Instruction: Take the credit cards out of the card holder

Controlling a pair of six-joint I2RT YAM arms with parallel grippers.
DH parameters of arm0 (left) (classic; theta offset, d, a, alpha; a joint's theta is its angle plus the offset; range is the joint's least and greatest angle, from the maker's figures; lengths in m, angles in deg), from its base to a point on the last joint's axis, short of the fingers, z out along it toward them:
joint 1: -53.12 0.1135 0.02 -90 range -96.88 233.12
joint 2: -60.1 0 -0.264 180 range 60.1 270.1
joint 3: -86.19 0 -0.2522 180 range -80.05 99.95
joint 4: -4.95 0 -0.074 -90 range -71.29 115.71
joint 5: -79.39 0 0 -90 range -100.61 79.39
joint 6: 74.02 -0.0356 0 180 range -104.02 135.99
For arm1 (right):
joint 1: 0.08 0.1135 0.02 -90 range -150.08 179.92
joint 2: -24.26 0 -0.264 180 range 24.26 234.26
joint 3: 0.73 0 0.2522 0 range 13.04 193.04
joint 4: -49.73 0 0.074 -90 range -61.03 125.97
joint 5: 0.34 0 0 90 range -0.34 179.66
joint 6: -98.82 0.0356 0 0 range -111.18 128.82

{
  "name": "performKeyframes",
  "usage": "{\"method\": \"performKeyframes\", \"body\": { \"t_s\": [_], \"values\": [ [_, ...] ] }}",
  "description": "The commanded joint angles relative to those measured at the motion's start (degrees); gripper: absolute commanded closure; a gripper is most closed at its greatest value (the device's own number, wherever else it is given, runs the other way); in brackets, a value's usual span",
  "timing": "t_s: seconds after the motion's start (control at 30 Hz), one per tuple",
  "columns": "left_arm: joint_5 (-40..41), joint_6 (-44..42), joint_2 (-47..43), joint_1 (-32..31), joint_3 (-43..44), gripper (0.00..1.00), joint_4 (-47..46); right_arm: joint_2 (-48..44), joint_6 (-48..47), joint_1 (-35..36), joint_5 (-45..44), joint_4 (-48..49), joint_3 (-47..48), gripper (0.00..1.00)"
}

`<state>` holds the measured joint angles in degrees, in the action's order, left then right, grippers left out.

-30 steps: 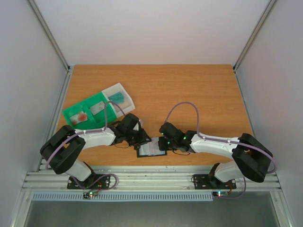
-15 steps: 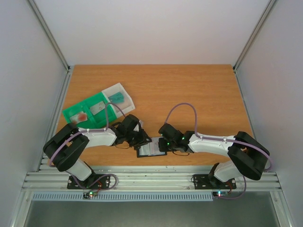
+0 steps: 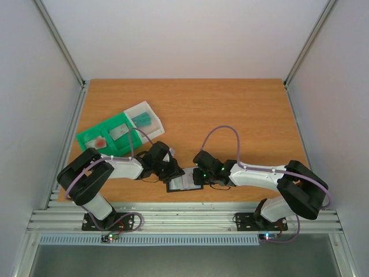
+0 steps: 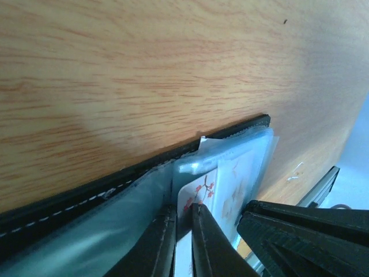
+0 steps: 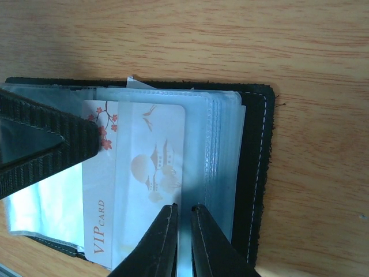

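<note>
The black card holder lies open near the table's front edge, with its clear sleeves up. A white card with red blossoms and "VIP CARD" sticks partly out of a sleeve. My left gripper is shut on that card's edge; one of its fingers shows in the right wrist view. My right gripper has its jaws almost together, tips down on the sleeves beside the card. From above, the left gripper and the right gripper meet over the holder. Teal, grey and red-pink cards lie in the tray.
The green-and-white sorting tray stands at the left, behind my left arm. Grey walls close in the table on three sides. The metal rail runs along the front edge right below the holder.
The left arm's elbow has swung a little toward the back. Both grippers stay at the holder, which has not moved.
</note>
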<state>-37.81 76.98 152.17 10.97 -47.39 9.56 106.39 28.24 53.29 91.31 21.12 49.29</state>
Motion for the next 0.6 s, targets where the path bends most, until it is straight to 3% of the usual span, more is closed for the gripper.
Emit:
{"method": "performKeyframes", "body": {
  "t_s": [0.0,0.27,0.57],
  "values": [
    [-0.97,0.86,0.94,-0.3,-1.05,0.97,-4.82,0.44,0.36,0.12,-1.47,-1.17,-0.94,0.91],
    [-0.04,0.11,-2.47,-0.31,-1.16,1.0,-2.56,-0.53,0.23,0.07,-1.47,-1.47,-1.0,0.91],
    [4.46,-3.83,-9.24,-0.13,-0.43,1.0,7.01,-1.55,0.0,0.07,-1.47,-1.83,-0.83,0.91]
  ]
}}
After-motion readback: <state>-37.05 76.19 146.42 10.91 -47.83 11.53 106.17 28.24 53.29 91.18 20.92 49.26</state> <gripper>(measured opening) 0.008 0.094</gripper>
